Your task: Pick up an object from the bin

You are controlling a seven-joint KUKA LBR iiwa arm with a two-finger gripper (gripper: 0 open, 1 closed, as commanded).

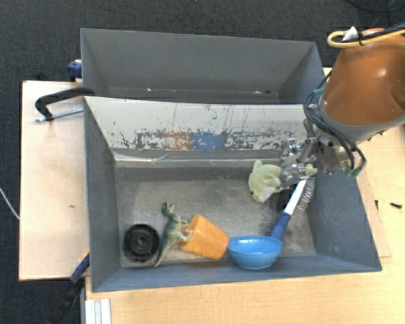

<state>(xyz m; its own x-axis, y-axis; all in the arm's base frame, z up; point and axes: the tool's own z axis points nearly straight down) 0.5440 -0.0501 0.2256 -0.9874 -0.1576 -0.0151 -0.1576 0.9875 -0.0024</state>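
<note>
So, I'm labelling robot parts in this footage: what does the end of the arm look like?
A big, rounded orange-brown cover wraps the wrist, with a pale yellow cable looped over its top. Below it, dark cables curl towards a small gripper of bare silvery metal.

along the near wall of the bin (100, 201) lie, left to right, a wheel (140, 241), a toy dinosaur (169, 232), a tipped cup (204, 237) just beside it, and a bowl (256, 251), with a brush slanting up and right from it to the gripper (299, 174). a crumpled lump (264, 179) lies farther back, just left of the gripper.
</note>
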